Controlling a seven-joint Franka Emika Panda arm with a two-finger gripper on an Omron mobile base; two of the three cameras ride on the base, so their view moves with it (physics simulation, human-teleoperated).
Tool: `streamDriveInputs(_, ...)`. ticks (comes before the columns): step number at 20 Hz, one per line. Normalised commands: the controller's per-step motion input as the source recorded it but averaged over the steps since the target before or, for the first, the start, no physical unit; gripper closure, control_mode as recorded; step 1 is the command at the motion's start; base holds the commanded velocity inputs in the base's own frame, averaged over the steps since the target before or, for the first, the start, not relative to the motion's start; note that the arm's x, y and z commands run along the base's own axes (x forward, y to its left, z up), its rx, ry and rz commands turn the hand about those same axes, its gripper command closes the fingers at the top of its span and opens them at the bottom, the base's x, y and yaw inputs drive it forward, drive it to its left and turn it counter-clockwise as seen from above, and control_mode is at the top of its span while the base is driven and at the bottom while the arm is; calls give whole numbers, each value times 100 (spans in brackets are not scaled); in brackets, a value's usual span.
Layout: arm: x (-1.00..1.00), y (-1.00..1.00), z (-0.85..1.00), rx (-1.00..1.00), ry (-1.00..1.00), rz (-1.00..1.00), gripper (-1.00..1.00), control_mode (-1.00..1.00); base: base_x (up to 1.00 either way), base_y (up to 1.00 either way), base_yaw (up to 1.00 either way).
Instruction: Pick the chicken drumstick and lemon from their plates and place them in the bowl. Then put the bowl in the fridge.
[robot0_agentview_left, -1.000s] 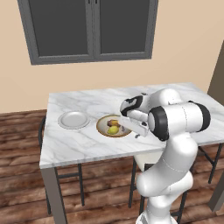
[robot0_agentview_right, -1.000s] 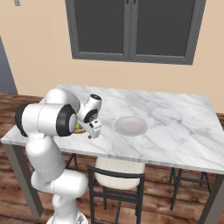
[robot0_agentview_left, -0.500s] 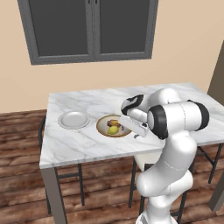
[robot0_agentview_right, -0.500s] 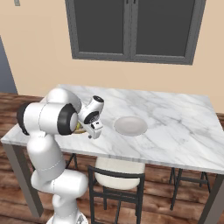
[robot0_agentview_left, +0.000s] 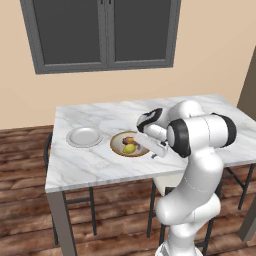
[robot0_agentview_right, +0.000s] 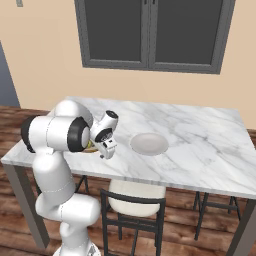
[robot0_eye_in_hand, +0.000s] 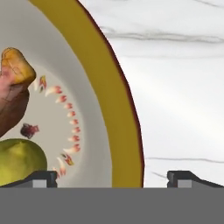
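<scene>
Drumstick (robot0_eye_in_hand: 13, 87) and lemon (robot0_eye_in_hand: 19, 162) are lying in the bowl (robot0_eye_in_hand: 118, 109), so the filling looks done. Gripper (robot0_eye_in_hand: 111, 177), wide open, is straddling the rim at 3 o'clock; bowl-to-fridge is remaining.

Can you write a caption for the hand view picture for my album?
Open pincer straddling the bowl rim, lemon and drumstick inside.

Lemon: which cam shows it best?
Left base view: the whole lemon sits in the bowl beside the drumstick. Hand view crops it at the lower left; in the right base view the arm covers it.
</scene>
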Motion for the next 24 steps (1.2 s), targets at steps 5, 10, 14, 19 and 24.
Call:
streamDriveInputs(5, 0, 8, -11, 0, 0, -2, -100, -100, 0, 0, 0)
streamDriveInputs(10, 0, 3, -4, 3, -1, -2, 100, -100, 0, 0, 0)
streamDriveInputs(14, 0, 0, 0, 3, -1, -3, 100, -100, 0, 0, 0)
streamDriveInputs(19, -1, 0, 0, 2, -1, -5, 100, -100, 0, 0, 0)
streamDriveInputs(24, -1, 0, 16, 2, 0, -2, 100, -100, 0, 0, 0)
